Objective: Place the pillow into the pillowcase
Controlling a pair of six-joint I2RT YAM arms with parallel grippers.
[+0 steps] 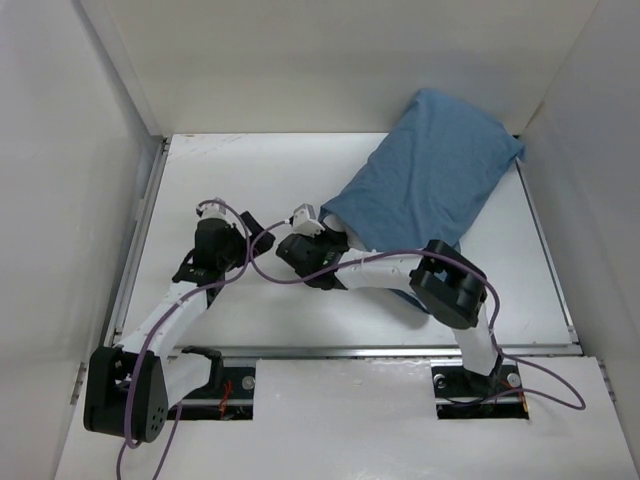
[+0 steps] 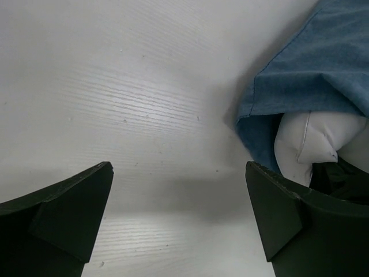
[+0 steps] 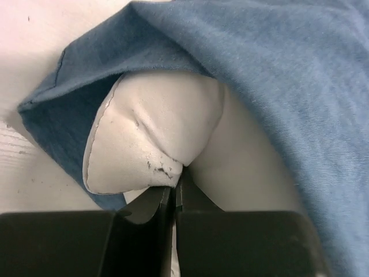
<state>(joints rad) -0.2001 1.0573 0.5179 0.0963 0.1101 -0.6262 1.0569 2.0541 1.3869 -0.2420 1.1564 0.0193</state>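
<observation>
The slate-blue pillowcase [image 1: 430,175] lies plump at the back right of the table, its mouth toward the middle. The white pillow [image 3: 155,138] is almost wholly inside it; one corner bulges out of the mouth, also in the left wrist view [image 2: 314,144] and the top view [image 1: 338,238]. My right gripper [image 3: 176,184] is shut on the pillow's corner at the pillowcase mouth [image 3: 69,109]. My left gripper [image 2: 179,196] is open and empty over bare table, just left of the mouth [image 2: 253,112]; in the top view it sits beside the right gripper [image 1: 255,238].
White walls [image 1: 110,90] close in the table on the left, back and right. A metal rail [image 1: 330,350] runs along the near edge. Purple cables [image 1: 270,270] loop over both arms. The white tabletop [image 1: 250,170] lies bare left of the pillowcase.
</observation>
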